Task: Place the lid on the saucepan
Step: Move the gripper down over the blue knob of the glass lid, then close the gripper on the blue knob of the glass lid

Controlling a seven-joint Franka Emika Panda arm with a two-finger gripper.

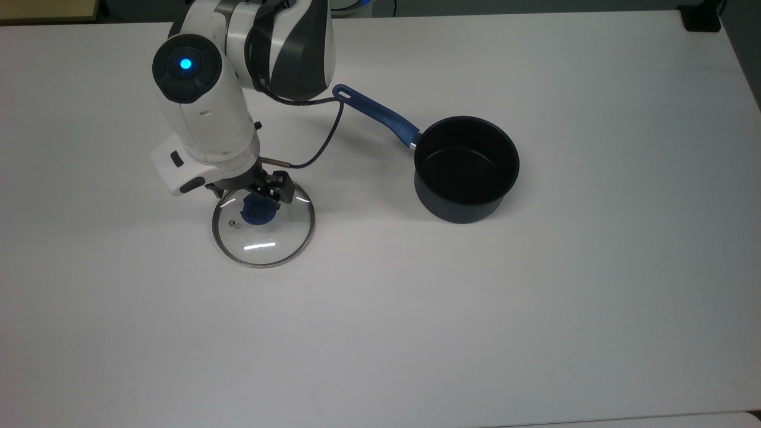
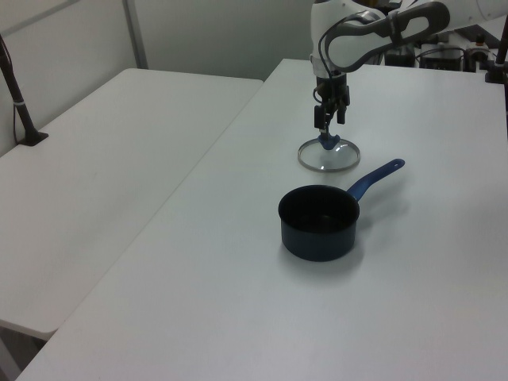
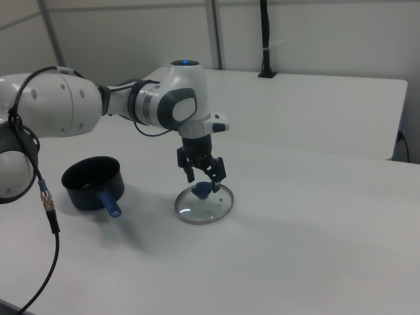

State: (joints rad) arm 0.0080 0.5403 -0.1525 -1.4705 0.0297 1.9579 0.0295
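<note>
The black two-finger end effector (image 3: pixel 203 178) is seen spread wide just above the blue knob (image 1: pixel 257 211) of the round clear glass lid with the thin metal rim (image 1: pixel 263 229), nothing gripped yet. The lid lies flat on the white tabletop (image 1: pixel 535 297), well apart from the dark navy saucepan with the long blue handle (image 1: pixel 465 168), which stands open at the top view's right. The knob should be centred between the fingers before closing, so the lid is lifted level.

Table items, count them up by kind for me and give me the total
Lid: 1
Saucepan: 1
Total: 2
The hand sits just above the lid's blue knob.
</note>
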